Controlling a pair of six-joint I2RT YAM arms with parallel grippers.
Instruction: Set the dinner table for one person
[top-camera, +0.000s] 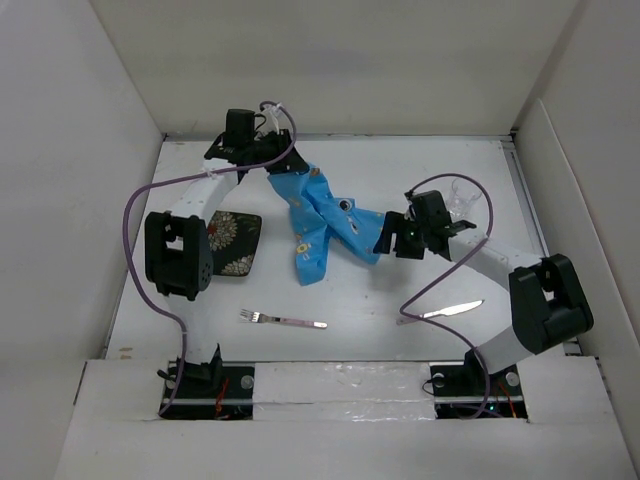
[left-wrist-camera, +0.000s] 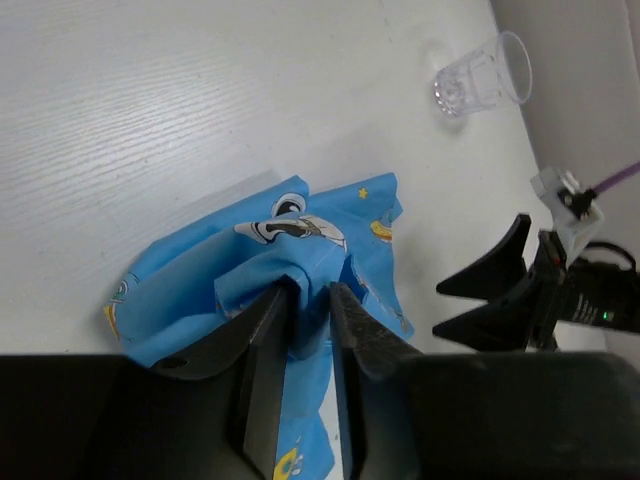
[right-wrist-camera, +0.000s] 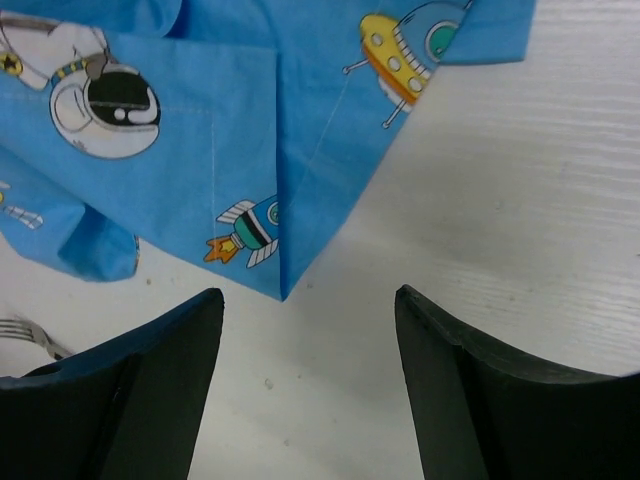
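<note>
Spanning the whole work area, the bench (top-camera: 400, 290) carries a blue cloth (top-camera: 320, 225) lying bunched and twisted near its middle. Left claw (left-wrist-camera: 308, 300) is opening on a raised fold at the cloth's far end. Right claw (right-wrist-camera: 308, 295) stands spread over the right-hand corner, gripping nothing.

Risk one: the right claw closes beside the hem and misses, so any pull drags the cloth unspread toward the fork (top-camera: 283, 320). Risk two: the left claw's loosening pinch slips free under tension.
</note>
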